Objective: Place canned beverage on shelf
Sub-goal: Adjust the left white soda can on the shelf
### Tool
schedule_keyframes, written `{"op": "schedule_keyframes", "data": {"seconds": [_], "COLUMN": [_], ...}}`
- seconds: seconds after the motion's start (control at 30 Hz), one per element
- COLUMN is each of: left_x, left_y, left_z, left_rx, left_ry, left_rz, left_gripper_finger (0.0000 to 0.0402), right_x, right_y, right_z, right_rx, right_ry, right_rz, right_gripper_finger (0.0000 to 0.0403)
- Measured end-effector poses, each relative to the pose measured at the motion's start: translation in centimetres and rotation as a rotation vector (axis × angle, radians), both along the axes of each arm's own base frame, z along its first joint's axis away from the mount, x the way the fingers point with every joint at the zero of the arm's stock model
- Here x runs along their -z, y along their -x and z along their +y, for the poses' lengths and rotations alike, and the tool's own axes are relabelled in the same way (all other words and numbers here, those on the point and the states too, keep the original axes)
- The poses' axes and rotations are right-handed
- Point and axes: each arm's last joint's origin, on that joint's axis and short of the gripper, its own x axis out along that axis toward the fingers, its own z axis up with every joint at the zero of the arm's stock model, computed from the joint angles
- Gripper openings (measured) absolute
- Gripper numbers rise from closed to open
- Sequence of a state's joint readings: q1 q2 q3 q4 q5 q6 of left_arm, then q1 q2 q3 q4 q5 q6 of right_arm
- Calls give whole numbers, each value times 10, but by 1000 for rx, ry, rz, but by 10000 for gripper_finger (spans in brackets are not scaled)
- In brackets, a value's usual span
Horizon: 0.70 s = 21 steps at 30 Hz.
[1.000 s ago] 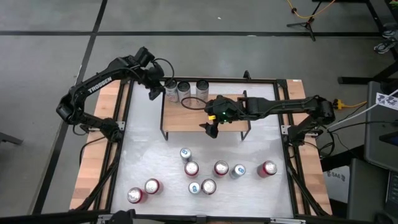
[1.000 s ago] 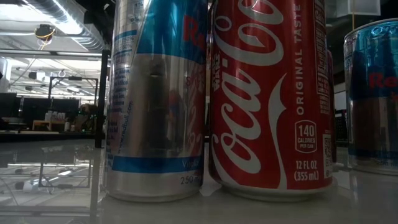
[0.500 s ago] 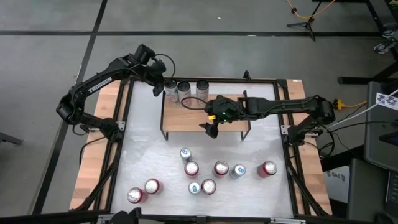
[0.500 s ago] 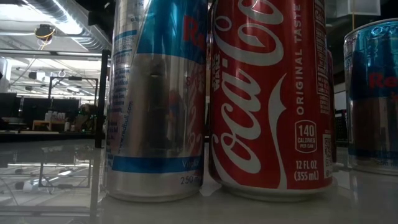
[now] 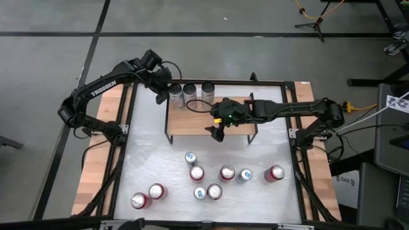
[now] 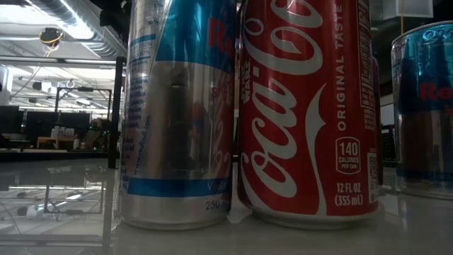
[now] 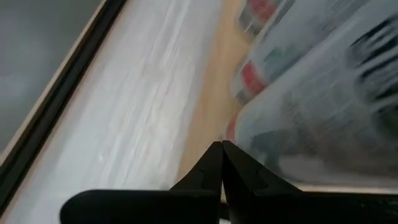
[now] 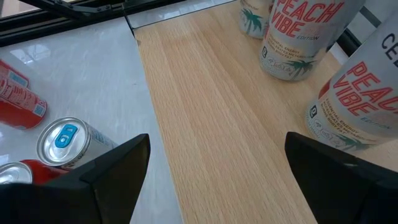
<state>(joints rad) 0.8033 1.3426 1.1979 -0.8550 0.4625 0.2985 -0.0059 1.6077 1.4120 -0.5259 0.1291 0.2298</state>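
Note:
The shelf (image 5: pixel 211 121), a wood plank on a black frame, stands at the table's far middle. Three white cans (image 5: pixel 190 92) stand upright in a row along its far edge. In the right wrist view they read as peach-labelled cans (image 8: pixel 298 37). My left gripper (image 5: pixel 162 97) is shut and points down at the shelf's far left corner, right beside the leftmost can (image 5: pixel 174 96). My right gripper (image 5: pixel 217 133) hangs open over the shelf's near edge (image 8: pixel 211 112), with nothing between its fingers. My left gripper (image 7: pixel 221 149) has its shut fingertips slanting down right beside the lower side of the leftmost white can (image 7: pixel 292 130), coming from the table's left. I cannot tell whether they touch it.
Several red and silver-blue cans (image 5: pixel 227 172) stand upright on the white table between the shelf and the near edge. Two red ones (image 5: pixel 148 195) stand at the near left. The low view is filled by a silver-blue can (image 6: pixel 177 113) and a red cola can (image 6: pixel 304 106).

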Motion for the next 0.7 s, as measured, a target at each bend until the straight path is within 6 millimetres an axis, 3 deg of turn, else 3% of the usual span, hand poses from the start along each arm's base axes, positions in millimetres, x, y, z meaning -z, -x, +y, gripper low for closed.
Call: {"op": "schedule_keyframes", "data": {"seconds": [0.7], "left_x": [2], "left_y": [5], "left_z": [-2], "left_rx": [-46], "left_ry": [-21], "left_rz": [85], "left_gripper_finger": [0], "right_x": [1], "right_y": [1], "right_z": [0], "right_rx": [0], "right_ry": [0], "right_rz": [17], "right_gripper_finger": [365]}}
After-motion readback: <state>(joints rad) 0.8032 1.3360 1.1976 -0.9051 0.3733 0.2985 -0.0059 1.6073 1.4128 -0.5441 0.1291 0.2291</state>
